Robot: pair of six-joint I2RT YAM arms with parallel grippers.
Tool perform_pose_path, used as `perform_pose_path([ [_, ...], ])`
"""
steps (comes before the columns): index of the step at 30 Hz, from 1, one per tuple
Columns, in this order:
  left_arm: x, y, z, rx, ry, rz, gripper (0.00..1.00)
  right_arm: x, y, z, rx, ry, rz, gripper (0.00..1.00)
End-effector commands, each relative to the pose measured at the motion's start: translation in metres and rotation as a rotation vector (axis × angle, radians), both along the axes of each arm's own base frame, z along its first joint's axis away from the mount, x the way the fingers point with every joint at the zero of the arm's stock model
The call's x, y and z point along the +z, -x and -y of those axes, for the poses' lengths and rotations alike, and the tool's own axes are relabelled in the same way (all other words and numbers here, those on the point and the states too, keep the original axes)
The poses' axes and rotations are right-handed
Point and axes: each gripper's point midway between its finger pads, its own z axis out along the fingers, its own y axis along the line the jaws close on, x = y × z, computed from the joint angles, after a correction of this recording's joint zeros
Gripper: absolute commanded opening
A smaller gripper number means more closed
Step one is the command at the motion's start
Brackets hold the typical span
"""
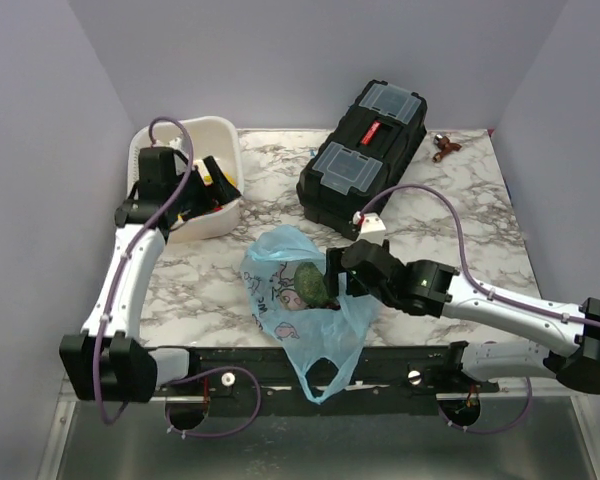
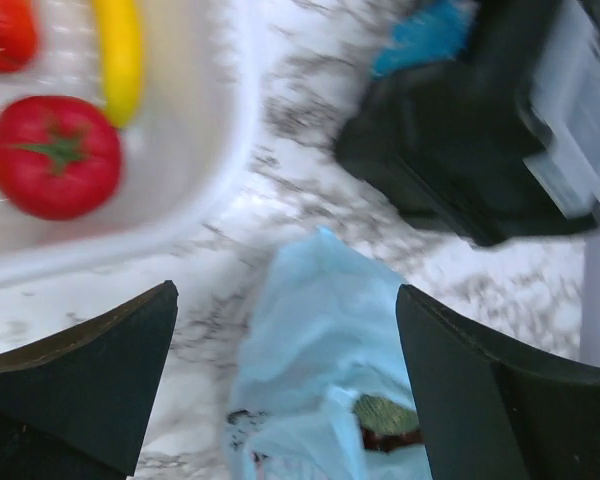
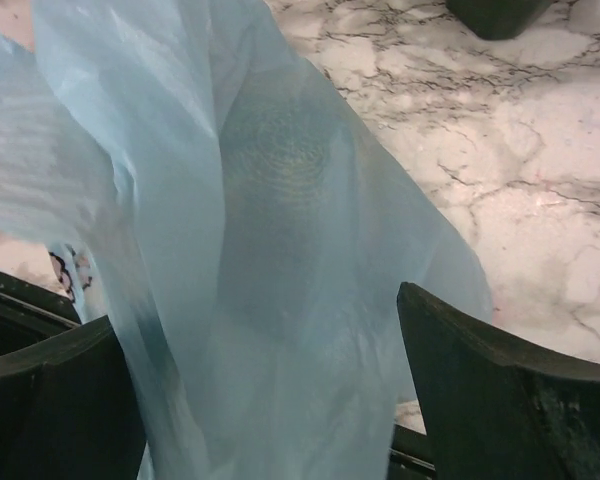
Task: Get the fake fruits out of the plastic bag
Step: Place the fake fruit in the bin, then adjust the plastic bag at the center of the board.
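**Near edge.** The plastic bag (image 1: 280, 262) lies slumped on the marble table (image 1: 460, 250), with one loop handle trailing over the front edge. A knobbly green fruit (image 1: 311, 283) sits inside it. In the right wrist view it shows only as a dark round shadow through the film, so by this evidence at least one piece is not yet out.

**Right arm.** The forearm stretches low across the table from the right, and the right gripper (image 3: 255, 310) is level with the bag. Its fingers stand wide apart with loose blue film draped between them and are clamped on nothing. This placement suits gathering the film or reaching through to the fruit.

**Left arm.** Farther back, the arm is raised and extended. The left gripper (image 2: 285, 300) points slantwise just beside the white basket (image 2: 210, 170), fingers spread and empty, a pose that fits a drop-off.

**Basket.** It holds a red tomato (image 2: 55, 155) and a yellow banana (image 2: 120, 55).

**Far side.** A black toolbox (image 1: 365, 150) lies well apart from both grippers.
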Motion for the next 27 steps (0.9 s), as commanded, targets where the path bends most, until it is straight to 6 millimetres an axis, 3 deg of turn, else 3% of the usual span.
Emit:
perform_pose_path([
  [1, -0.003, 0.070, 0.072, -0.290, 0.138, 0.043, 0.88, 0.000, 0.015, 0.034, -0.065, 0.104, -0.082, 0.98],
  [4, -0.004, 0.117, 0.089, -0.393, 0.185, 0.062, 0.88, 0.001, 0.036, 0.041, -0.028, 0.068, -0.162, 1.00],
  [10, 0.021, 0.185, 0.091, -0.515, 0.220, 0.217, 0.90, -0.009, 0.079, 0.031, 0.105, -0.120, -0.296, 1.00],
  [13, 0.036, 0.219, 0.099, -0.619, 0.284, 0.269, 0.90, -0.022, 0.086, 0.029, 0.102, -0.139, -0.345, 1.00],
  [17, 0.039, 0.251, 0.111, -0.734, 0.391, 0.291, 0.90, -0.033, 0.084, 0.031, 0.072, -0.127, -0.350, 1.00],
  [22, 0.008, 0.283, 0.127, -0.902, 0.513, 0.202, 0.91, -0.048, 0.076, 0.039, -0.051, -0.085, -0.367, 1.00],
  [27, -0.020, 0.300, 0.145, -0.947, 0.511, 0.118, 0.91, -0.064, 0.061, 0.050, -0.208, -0.042, -0.351, 1.00],
])
